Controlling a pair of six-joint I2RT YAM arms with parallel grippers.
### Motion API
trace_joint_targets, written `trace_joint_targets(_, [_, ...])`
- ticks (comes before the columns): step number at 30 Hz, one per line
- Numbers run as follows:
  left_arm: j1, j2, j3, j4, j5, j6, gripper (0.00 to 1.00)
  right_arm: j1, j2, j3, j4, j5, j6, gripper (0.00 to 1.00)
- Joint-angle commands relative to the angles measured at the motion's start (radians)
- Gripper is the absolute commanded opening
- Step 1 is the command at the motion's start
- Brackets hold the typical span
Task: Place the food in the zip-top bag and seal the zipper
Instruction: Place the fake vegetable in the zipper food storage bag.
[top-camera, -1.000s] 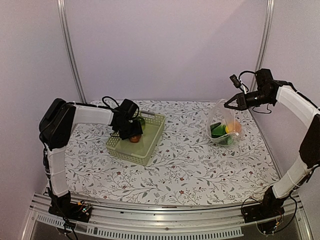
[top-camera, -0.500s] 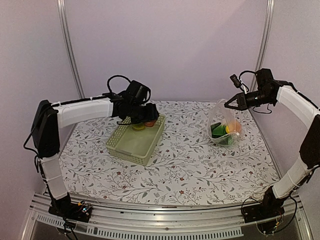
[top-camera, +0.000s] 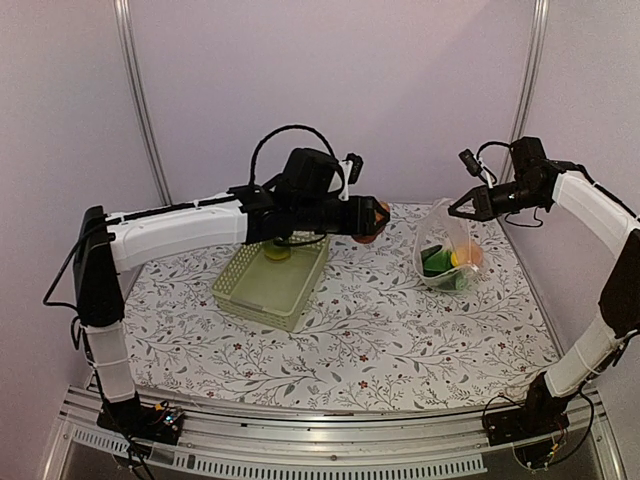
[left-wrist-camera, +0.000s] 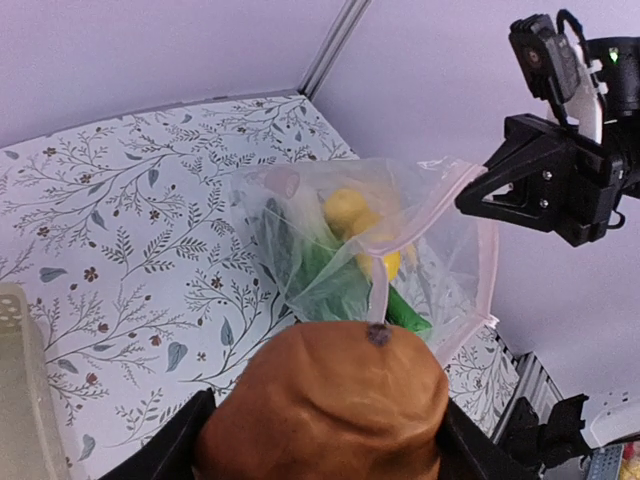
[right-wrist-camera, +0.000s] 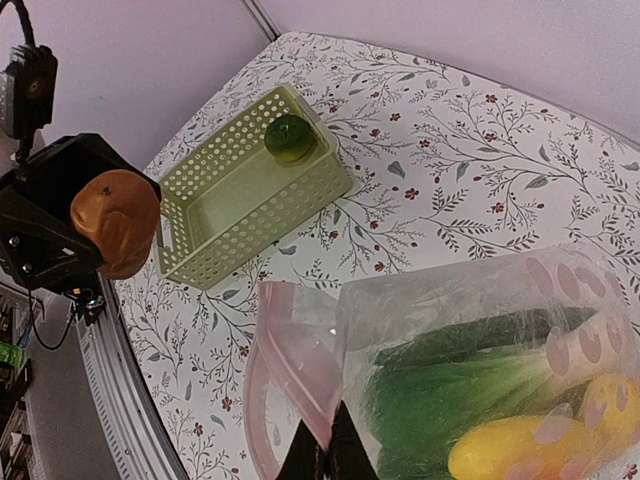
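Note:
My left gripper (top-camera: 372, 221) is shut on a brown toy food piece (left-wrist-camera: 325, 405), held in the air between the basket and the bag; the piece also shows in the right wrist view (right-wrist-camera: 115, 218). My right gripper (top-camera: 455, 210) is shut on the pinkish zipper strip (right-wrist-camera: 300, 370) of the clear zip-top bag (top-camera: 447, 247) and holds its mouth up and open. Inside the bag lie green, yellow and orange food pieces (right-wrist-camera: 480, 400). A yellow-green piece (right-wrist-camera: 289, 138) sits in the far corner of the pale green basket (top-camera: 252, 300).
The floral tablecloth (top-camera: 380, 330) covers the table. Metal frame posts (top-camera: 140, 100) stand at the back corners. A rail (top-camera: 300, 440) runs along the near edge.
My left arm lifted the brown piece out of the basket and carried it right, toward the bag. The right gripper and the bag have stayed still.

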Motion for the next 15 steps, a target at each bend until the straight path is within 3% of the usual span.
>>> trace_joint_targets(1, [-0.041,0.026,-0.05,0.193,0.106,0.039,0.5,0.005,0.009,0.042,0.004,0.012,0.01,0.0])
trace_joint_targets(6, [-0.09,0.097,-0.012,0.317,0.223,0.034,0.49,0.007,0.032,0.069,-0.01,-0.001,0.009,0.0])
trace_joint_targets(15, [-0.142,0.329,0.302,0.119,0.107,-0.017,0.44,0.02,0.029,0.077,-0.023,0.0,0.013,0.0])
